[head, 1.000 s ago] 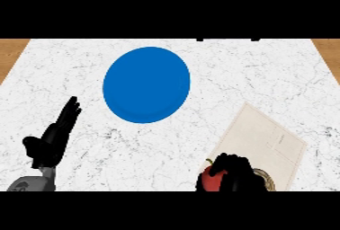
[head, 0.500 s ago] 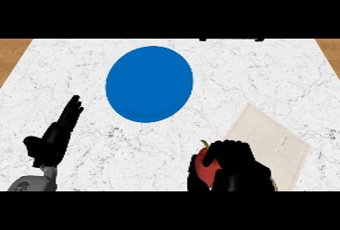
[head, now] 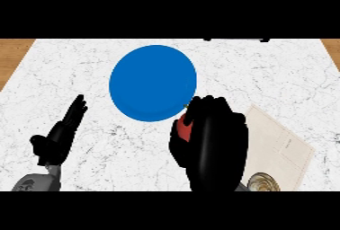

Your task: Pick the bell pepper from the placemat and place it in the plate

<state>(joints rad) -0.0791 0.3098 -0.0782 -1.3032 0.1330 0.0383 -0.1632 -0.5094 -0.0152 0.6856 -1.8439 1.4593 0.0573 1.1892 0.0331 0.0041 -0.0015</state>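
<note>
Carrying: right hand [head: 211, 146] curls round the red bell pepper [head: 183, 127], which shows only as a sliver at the hand's 10 o'clock.
Pepper's place: above the counter [head: 279, 81], off the placemat [head: 282, 143], just beside the plate's 5 o'clock rim.
Plate: blue plate [head: 153, 81], at 11 o'clock from the hand.
Handling: likely light, hollow, smooth-skinned; best held round its widest part.
Left hand: resting open, fingers up, at 9 o'clock [head: 60, 137].

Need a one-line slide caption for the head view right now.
Right hand carries red bell pepper off beige placemat toward round blue plate; left hand rests open.
</note>
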